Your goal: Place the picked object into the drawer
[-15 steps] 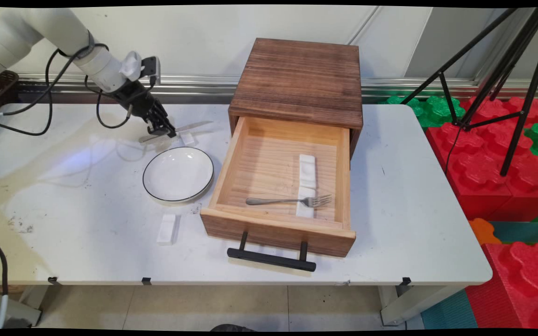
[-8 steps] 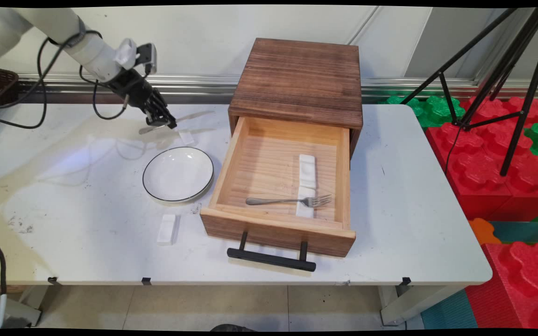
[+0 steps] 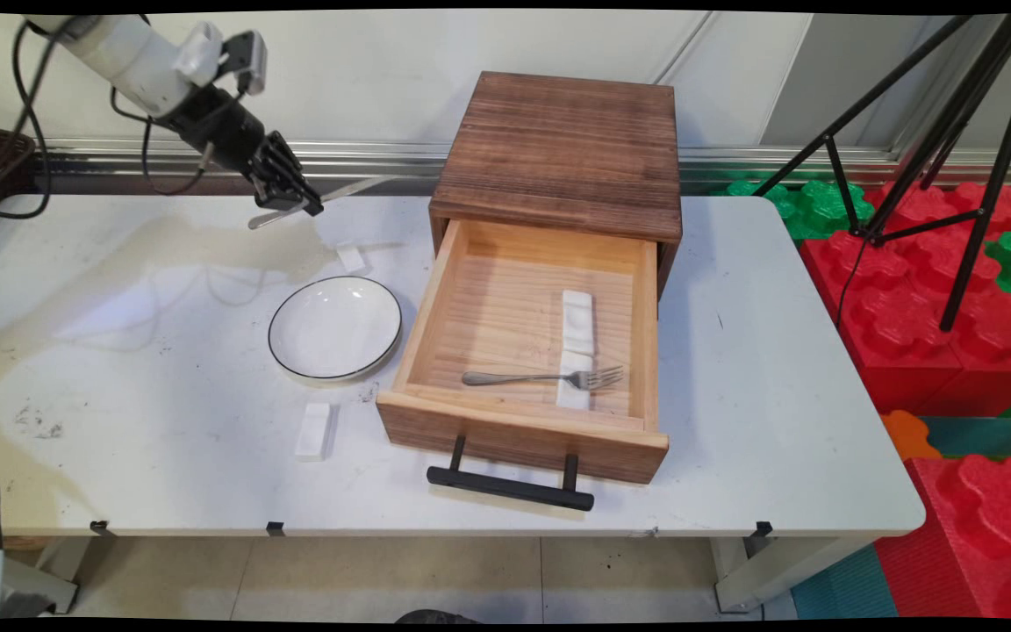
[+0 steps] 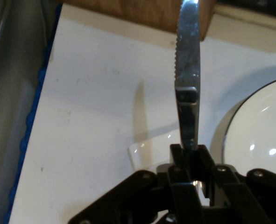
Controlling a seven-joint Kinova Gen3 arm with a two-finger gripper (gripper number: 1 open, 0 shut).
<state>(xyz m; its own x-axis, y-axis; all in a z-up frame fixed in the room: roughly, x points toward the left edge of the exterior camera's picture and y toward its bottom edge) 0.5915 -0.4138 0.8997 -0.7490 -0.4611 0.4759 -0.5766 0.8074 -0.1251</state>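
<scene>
Steel table knife (image 3: 312, 200) with a serrated blade sits pinched by its handle between the closed fingers of the black two-finger gripper (image 3: 293, 204), which hangs in the air above the far left part of the white table (image 3: 777, 351). In the hand view the knife (image 4: 187, 79) runs straight out ahead of the gripper (image 4: 189, 156), blade with its flat face to the camera, its tip reaching toward the dark wooden cabinet (image 3: 562, 149).

A second ago the same knife lay low, at the table's surface and resting across the small white rectangular block (image 3: 350, 256); half a second ago it was already clear of it. Now gripper and knife are higher and further back toward the wall, and the block stands alone on the table, just below and a little to the side of the gripper. My reading is that the knife is lifted cleanly and carried free, with nothing dragging along.

Below the gripper and nearer the camera lies the round white plate with a thin black rim (image 3: 335, 328), its edge also showing in the hand view (image 4: 250, 140). Beyond the knife's tip the pale wooden drawer (image 3: 435, 298) stands pulled out, holding a steel fork (image 3: 545, 378) laid across one of two white blocks (image 3: 577, 320). Another white block (image 3: 314, 430) lies on the table well apart from the gripper, past the plate.
</scene>
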